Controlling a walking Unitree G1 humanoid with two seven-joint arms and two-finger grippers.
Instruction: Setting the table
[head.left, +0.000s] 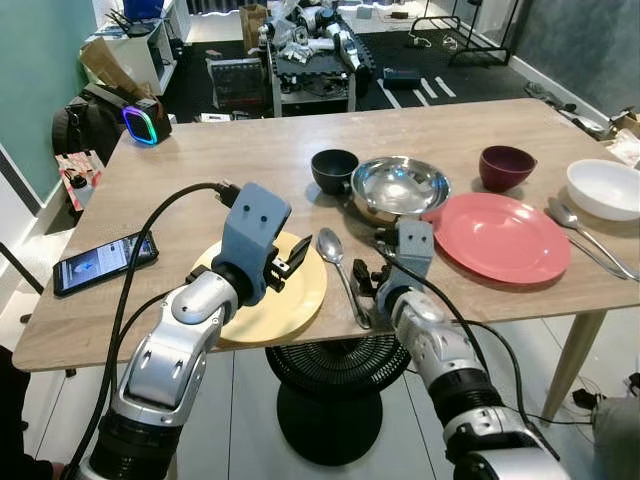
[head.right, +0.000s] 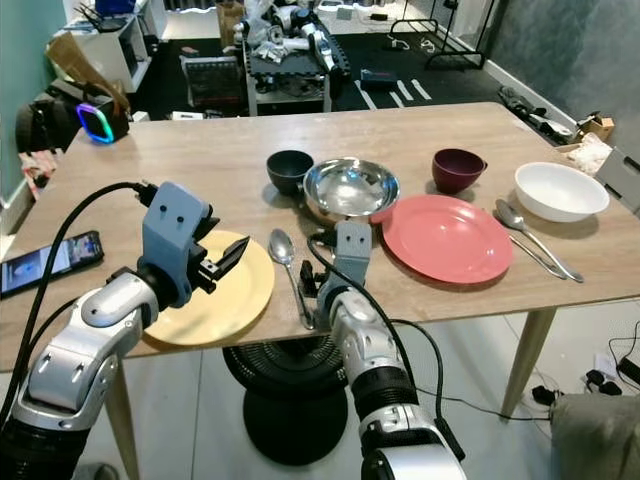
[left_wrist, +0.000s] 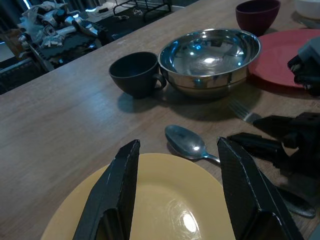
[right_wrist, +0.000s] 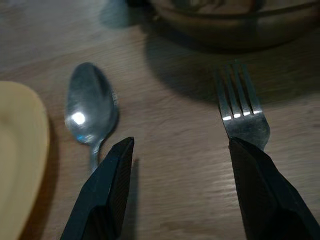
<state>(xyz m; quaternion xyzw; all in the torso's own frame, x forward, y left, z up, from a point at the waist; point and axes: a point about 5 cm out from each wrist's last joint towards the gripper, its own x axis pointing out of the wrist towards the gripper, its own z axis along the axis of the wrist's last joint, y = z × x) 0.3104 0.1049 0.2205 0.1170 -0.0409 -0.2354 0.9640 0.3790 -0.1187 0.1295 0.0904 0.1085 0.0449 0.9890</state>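
Wooden table (head.left: 200, 160) in a cluttered room; dark floor mats and a rack of robot parts lie beyond its far edge, and a black pedestal stands on the floor under the near edge.

Layout, clock-face from the steel bowl (head.left: 398, 186) as centre: dark mug (head.left: 334, 170) at 9, touching or nearly touching the bowl rim; maroon bowl (head.left: 506, 167) at 3; red plate (head.left: 501, 236) at 4–5, its rim just beside the steel bowl; white bowl (head.left: 605, 188) farther out at 3, with more cutlery (head.left: 590, 240) beside it. Yellow plate (head.left: 300, 300) at 7–8, at the near edge. Spoon (head.left: 336, 256) lies just to the right of the yellow plate, bowl end pointing away from me. A phone (head.left: 105, 262) sits well to the left, a lit speaker (head.left: 146, 124) at the far left corner.

My left gripper (head.left: 290, 262) hovers over the yellow plate — fingers (left_wrist: 116, 195) parted, holding nothing. My right gripper (right_wrist: 177, 192) is low over the table between the spoon handle and a fork (right_wrist: 243, 112), fingers spread, also holding nothing. Fork tines point toward the steel bowl; its handle runs under my right finger.

Judgement: the yellow place setting is the step in hand — the plate and spoon are placed, and the fork looks like the item being arranged. Next move: either close on the fork handle to reposition it, or lift clear. Closing would call for shifting right so both fingers straddle the handle, which lies flat on the wood and offers little to grip.
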